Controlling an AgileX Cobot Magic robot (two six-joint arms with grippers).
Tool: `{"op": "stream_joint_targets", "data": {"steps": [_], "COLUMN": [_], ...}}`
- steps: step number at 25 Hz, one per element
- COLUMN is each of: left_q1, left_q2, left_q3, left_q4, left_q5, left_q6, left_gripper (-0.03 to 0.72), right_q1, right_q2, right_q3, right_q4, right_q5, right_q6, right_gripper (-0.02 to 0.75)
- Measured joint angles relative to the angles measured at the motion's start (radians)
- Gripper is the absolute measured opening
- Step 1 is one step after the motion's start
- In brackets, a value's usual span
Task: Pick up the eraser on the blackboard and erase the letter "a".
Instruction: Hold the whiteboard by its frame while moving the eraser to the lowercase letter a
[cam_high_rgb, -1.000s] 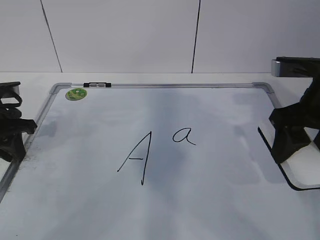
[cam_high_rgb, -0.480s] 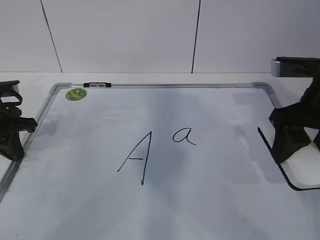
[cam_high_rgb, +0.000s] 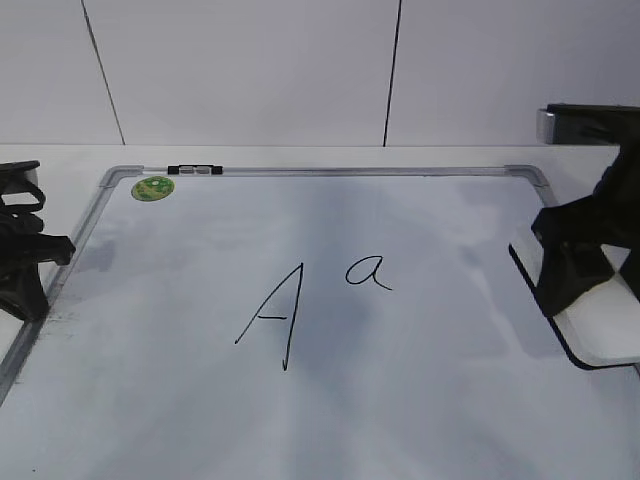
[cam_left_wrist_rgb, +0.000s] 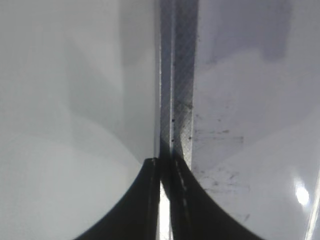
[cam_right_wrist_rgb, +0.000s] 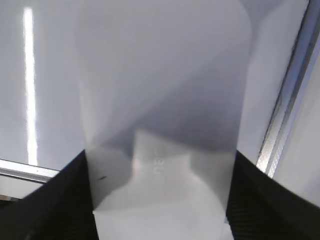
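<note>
Eraser gripped in right claw

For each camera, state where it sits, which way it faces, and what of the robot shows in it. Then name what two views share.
Exterior view: in front of the table, looking down at a slant at the blackboard, capital A and letter "a"; left gripper and right gripper show at the edges.
Left wrist view: on the left arm, facing down at the board's grey frame; its closed fingers show.
Right wrist view: on the right arm, facing down at the eraser between its fingers.
Shared: exterior and right wrist views both show the eraser.
</note>
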Motion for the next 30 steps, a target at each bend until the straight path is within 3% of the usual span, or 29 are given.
{"op": "stream_joint_targets", "data": {"steps": [9, 30], "left_q1": [0.0, 0.0], "left_q2": [0.0, 0.0], "left_q3": [0.0, 0.0], "left_q4": [-0.002, -0.006], "left_q5": [0.0, 0.0], "left_q6": [0.0, 0.0], "left_gripper": [0.015, 0.015], "right_q1": [0.102, 0.148], "right_q2": [0.095, 0.487], "right_q3": [-0.153, -0.468], "right_q4": [-0.02, -0.003], "right_q5": [0.002, 0.002], "right_q6": [0.0, -0.008], "right_gripper": [0.558, 0.558]}}
